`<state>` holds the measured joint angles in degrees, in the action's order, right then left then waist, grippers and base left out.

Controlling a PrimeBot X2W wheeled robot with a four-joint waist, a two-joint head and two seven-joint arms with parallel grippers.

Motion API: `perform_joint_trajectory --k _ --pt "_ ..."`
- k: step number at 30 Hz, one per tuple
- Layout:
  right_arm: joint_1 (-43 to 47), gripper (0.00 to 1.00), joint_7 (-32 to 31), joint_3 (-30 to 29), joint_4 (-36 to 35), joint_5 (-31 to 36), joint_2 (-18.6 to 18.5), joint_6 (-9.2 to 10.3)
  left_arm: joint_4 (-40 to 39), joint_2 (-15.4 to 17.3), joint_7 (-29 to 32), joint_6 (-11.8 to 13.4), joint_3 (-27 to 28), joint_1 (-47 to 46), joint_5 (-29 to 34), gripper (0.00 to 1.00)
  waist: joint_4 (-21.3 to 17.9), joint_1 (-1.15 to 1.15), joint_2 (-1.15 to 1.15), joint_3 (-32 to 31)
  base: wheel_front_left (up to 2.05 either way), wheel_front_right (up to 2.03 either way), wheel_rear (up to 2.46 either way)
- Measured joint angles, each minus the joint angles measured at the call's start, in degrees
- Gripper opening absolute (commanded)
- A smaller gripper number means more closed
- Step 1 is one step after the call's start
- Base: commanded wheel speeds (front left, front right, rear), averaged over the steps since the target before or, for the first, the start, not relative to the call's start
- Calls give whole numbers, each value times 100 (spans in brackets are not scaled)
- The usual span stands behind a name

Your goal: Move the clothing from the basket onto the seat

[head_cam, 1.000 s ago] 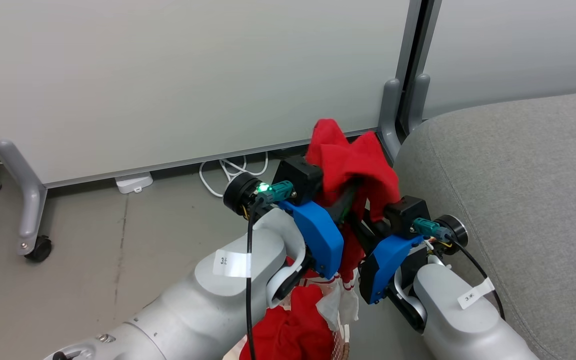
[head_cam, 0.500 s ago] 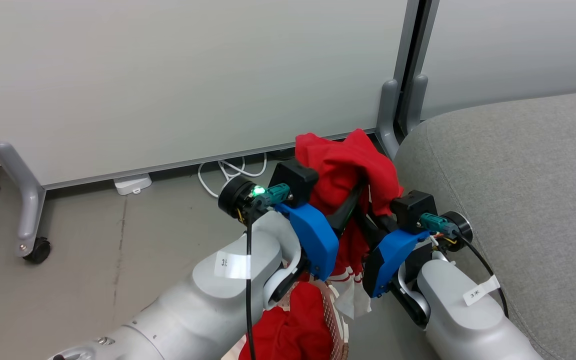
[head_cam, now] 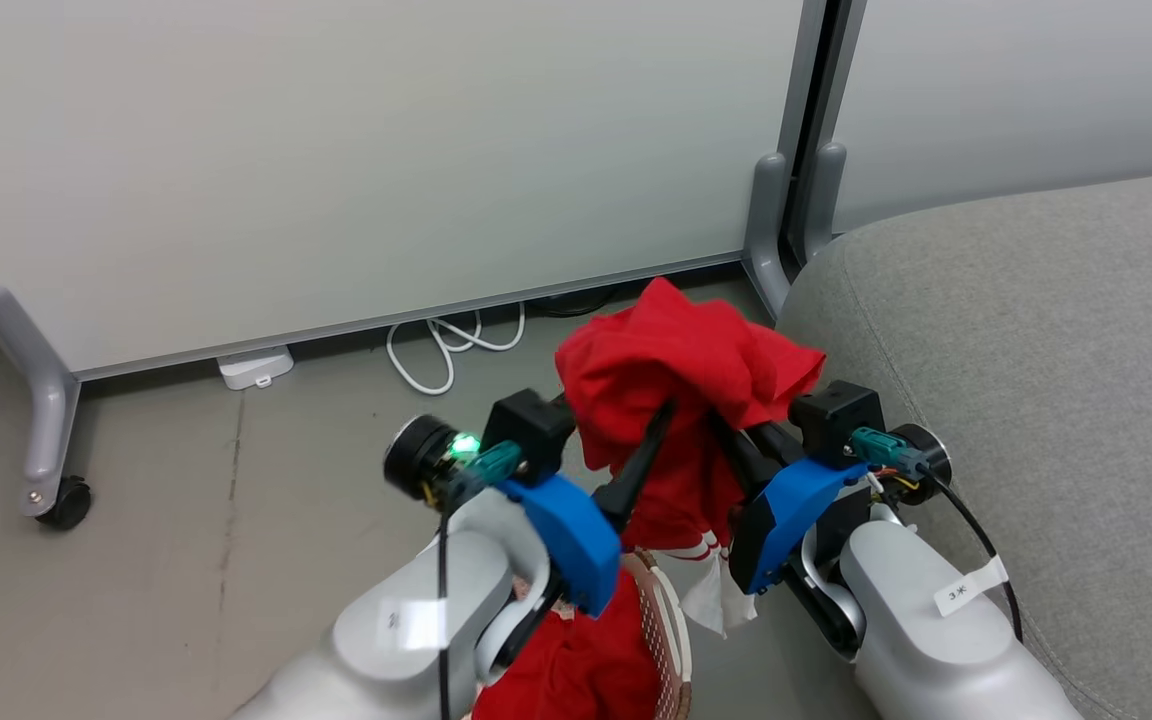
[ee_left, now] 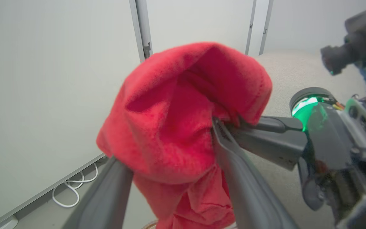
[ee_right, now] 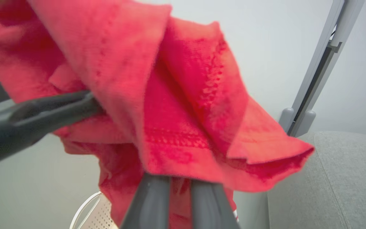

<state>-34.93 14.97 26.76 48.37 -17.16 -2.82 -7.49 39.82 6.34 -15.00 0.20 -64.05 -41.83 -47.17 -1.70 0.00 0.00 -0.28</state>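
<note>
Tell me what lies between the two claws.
The lifted red garment. In the head view it drapes between the open left claw and the right claw, which is shut on it.

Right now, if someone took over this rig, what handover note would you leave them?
Left gripper: jaws open, the raised red garment draped over it.
Right gripper: jaws shut on that garment.
It hangs above the basket, beside the seat; a second red garment lies in the basket.
Done: one garment lifted. Left: lay it on the seat, then fetch the second.
</note>
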Motion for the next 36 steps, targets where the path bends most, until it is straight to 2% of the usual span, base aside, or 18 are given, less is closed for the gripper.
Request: perform_joint_trajectory --k 7,14,25,36 --pt "57 0 0 -137 -34 77 0 0 -835 385 0 10 1001 957 940 100 -14 0 0 5 0 0 0" --pt "116 0 0 -164 -67 96 0 0 -1473 589 0 -37 2018 1875 1744 100 -18 0 0 3 0 0 0" --pt "177 0 0 -224 -118 88 0 0 -1935 402 0 -271 3381 2833 2516 100 -13 0 0 26 0 0 0" --pt "231 0 0 -264 -137 88 0 0 -1967 79 0 -583 4022 3133 3051 100 -32 0 0 47 0 0 0"
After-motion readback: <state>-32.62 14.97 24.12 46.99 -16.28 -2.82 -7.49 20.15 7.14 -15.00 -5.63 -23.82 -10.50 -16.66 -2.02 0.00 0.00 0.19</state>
